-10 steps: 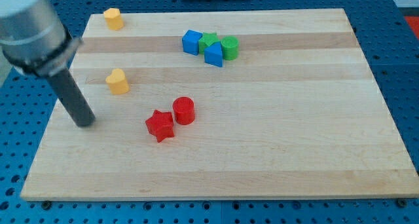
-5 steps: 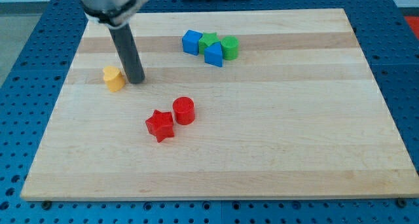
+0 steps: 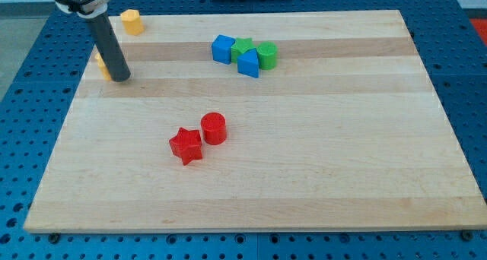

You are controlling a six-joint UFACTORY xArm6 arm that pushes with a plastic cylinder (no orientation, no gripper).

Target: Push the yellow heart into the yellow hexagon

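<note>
My tip (image 3: 121, 79) touching yellow heart (image 3: 100, 63), mostly hidden, yellow hexagon (image 3: 132, 21) near.

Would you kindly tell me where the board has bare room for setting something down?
Bare: everything right of and below the red star and red cylinder. Crowded: the blue-green cluster at top, and the top-left corner, with my tip, yellow heart and yellow hexagon.

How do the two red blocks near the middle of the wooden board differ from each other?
The red star-shaped block has pointed arms, while the red cylinder block is round with a flat circular top. The star sits nearer the view's bottom left; the cylinder lies up and to its right. They share the same red colour, look similar in size, sit close together, and lie far from my tip.
</note>
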